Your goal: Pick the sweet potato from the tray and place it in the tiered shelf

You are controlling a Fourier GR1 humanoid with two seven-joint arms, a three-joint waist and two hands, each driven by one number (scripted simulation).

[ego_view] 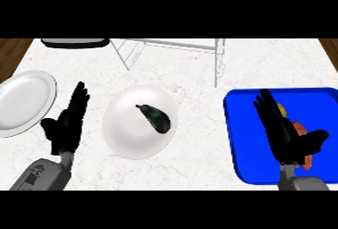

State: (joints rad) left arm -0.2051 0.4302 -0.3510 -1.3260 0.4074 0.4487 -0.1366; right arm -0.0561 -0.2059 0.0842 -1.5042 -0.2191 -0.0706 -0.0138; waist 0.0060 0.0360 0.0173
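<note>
White marbled worktop [191, 71] is carrying: a blue tray [244, 134] at right; a white plate [132, 129] at centre, holding a dark vegetable [155, 118]; a second white plate [23, 103] at left edge; a wire shelf [171, 47] at the far side. Sweet potato [302, 132], orange, is lying in the tray, mostly hidden under the right hand [284, 129], whose fingers are extending straight over it. Left hand [66, 125] is resting between the two plates, fingers straight and holding nothing.
</note>
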